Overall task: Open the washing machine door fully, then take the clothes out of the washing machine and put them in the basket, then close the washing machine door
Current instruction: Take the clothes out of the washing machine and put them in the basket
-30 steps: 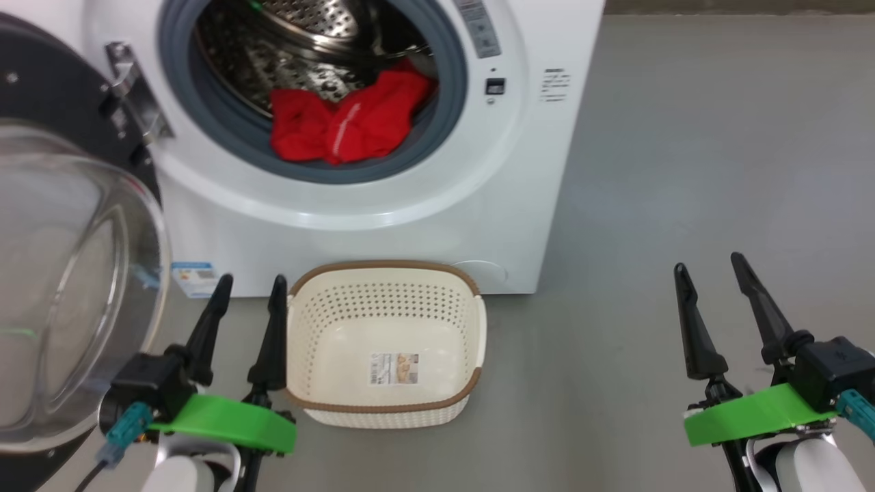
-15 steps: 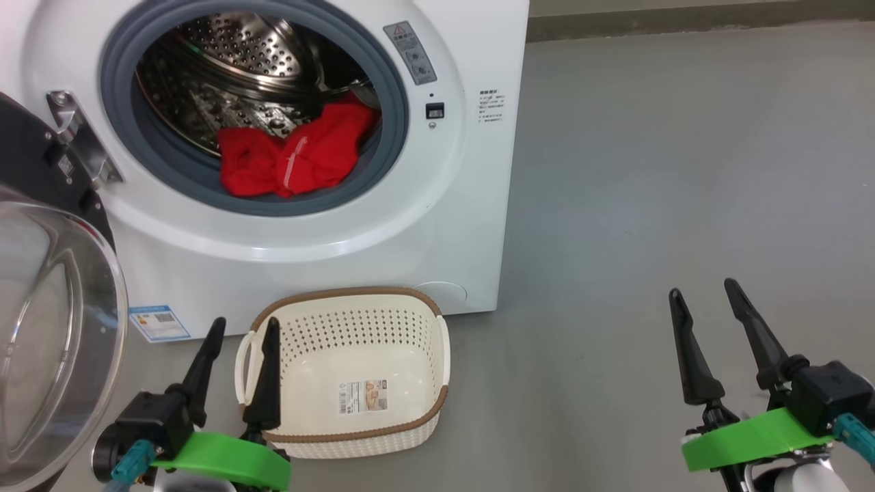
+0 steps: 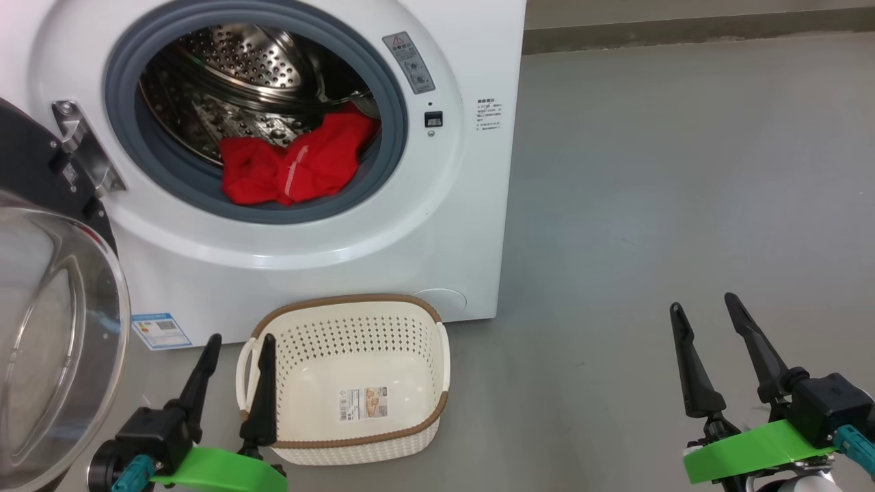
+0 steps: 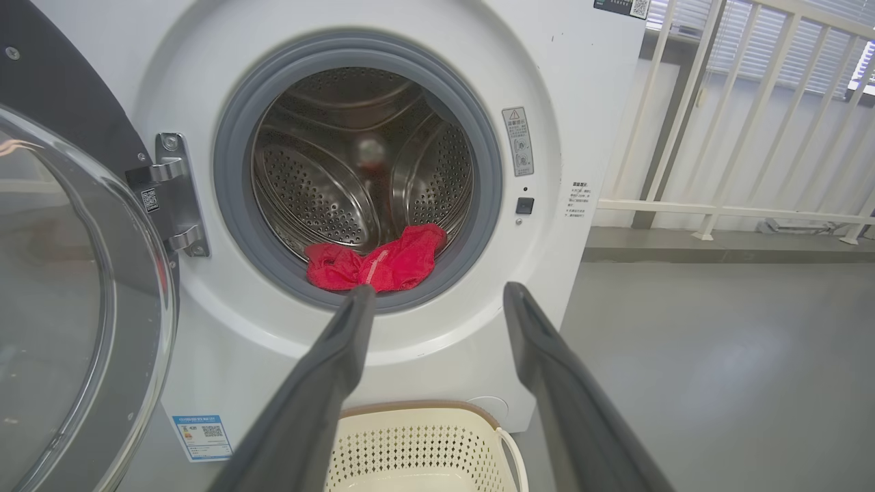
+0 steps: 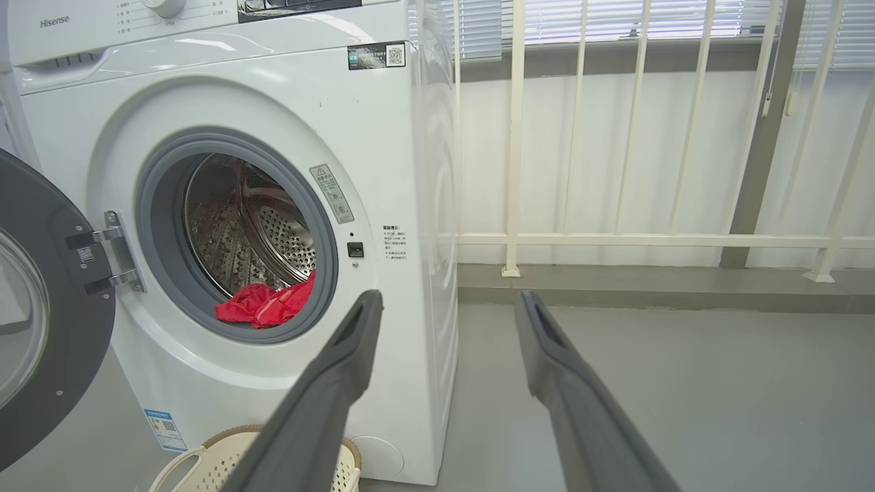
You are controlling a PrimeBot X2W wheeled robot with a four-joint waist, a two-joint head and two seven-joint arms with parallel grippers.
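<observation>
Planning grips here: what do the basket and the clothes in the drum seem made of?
The basket: likely rigid plastic, matte cream, punched holes, brown woven-look rim. The clothes: soft red fabric, creased and slumped, white stitching.

Red clothes (image 3: 290, 167) in washing machine (image 3: 383, 260), basket (image 3: 342, 383) empty

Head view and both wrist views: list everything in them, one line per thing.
floor: one, grey, underfoot.
washing machine: one, white, straight ahead.
washing machine door: one, black rim with clear glass, swung open on the left.
clothes: one heap, red with white trim, at the drum's front.
basket: one, cream with brown rim, on the floor before the machine.
sticker: one, paper, on the basket's bottom.
label: one, blue, low on the machine's front.
railing: one, white, behind the machine's right side.
left gripper: one, dark, open, beside the basket's left end.
right gripper: one, dark, open, above the floor, right.
</observation>
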